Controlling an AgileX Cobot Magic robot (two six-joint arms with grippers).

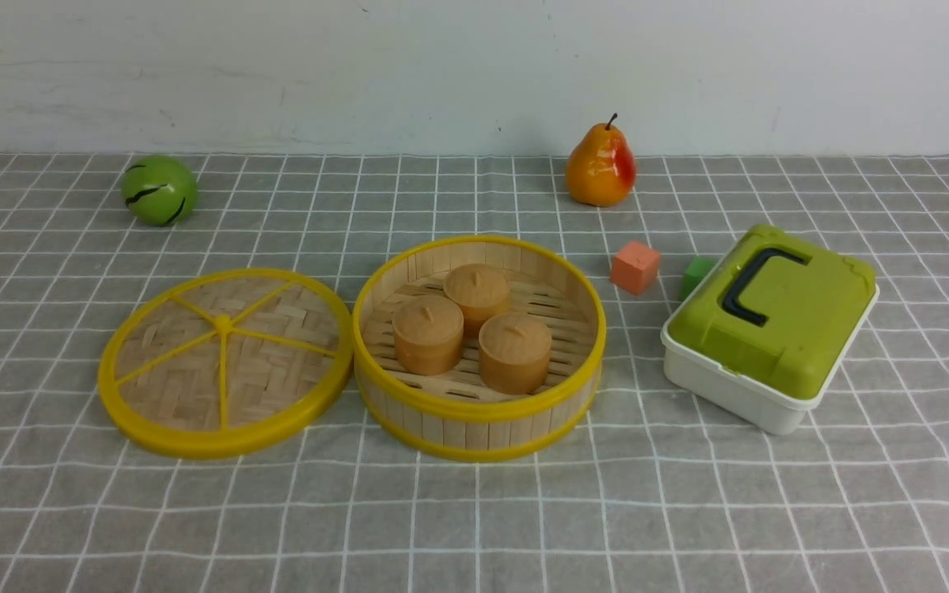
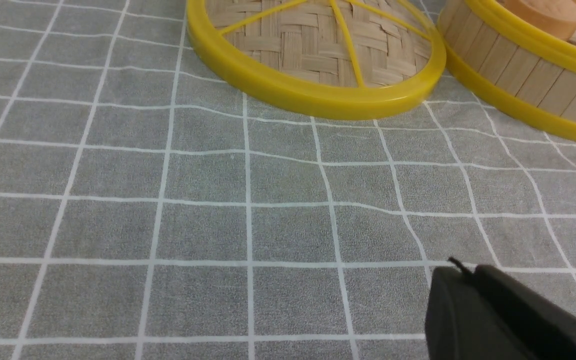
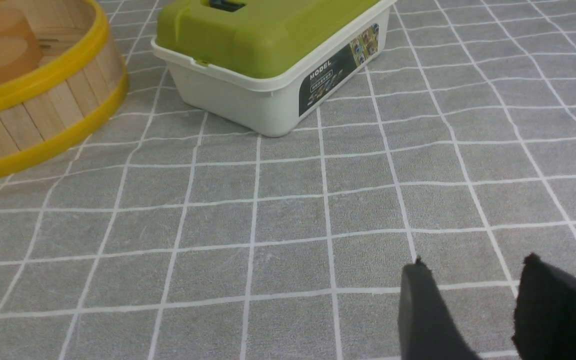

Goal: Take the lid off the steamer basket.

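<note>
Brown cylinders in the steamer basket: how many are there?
3, all standing inside the steamer basket: one at the back, one front-left, one front-right. None appears hidden.

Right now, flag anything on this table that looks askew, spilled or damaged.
Nothing looks spilled or damaged. The lid lies flat on the cloth, right beside the open steamer basket, as the task wants. Only the green-lidded box sits skewed to the cloth's grid, which seems harmless.
</note>
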